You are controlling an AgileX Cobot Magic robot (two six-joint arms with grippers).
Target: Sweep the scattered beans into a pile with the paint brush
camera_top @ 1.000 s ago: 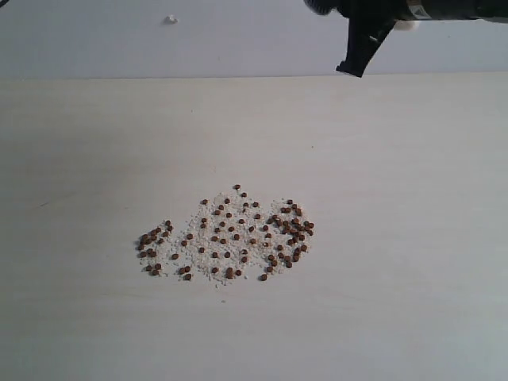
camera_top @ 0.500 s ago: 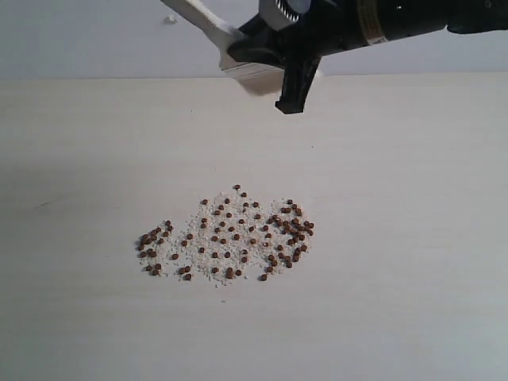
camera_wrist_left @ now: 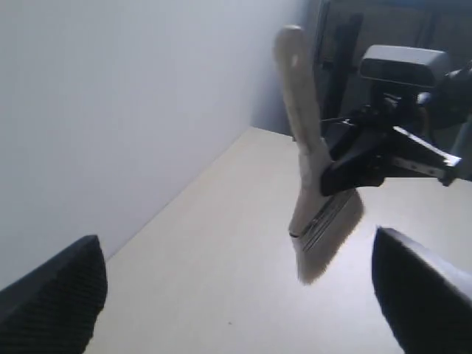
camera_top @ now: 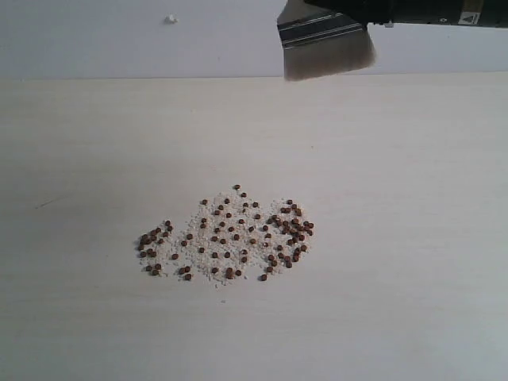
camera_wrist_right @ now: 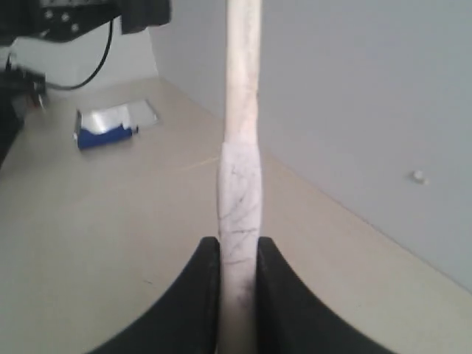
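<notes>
The right gripper (camera_wrist_right: 237,254) is clamped on the handle of the paint brush (camera_top: 325,49), its two jaws pressed flat against either side of the handle just above the metal band. The brush hangs with its bristles down, high over the far edge of the table (camera_top: 429,175), to the right of the middle. Its handle rises steeply, and the wide bristle edge runs left to right across the scene.

The beans (camera_top: 226,236) lie on the table near its middle, well apart from the brush, on the near side of it and somewhat to the left. They form a loose patch, longer from left to right than from far to near. It is denser at its right end and at its left tip, thin between, and mixed with whitish crumbs (camera_top: 208,248). So the bristle edge lies roughly parallel to the long axis of the patch.

The coming move probably calls for the brush to come down and towards the near side before any stroke can touch the beans. To gather them, the strokes would likely have to run in from the two ends.

The left gripper (camera_wrist_left: 236,302) stands wide open and empty. It faces the brush from the side and takes no part.
</notes>
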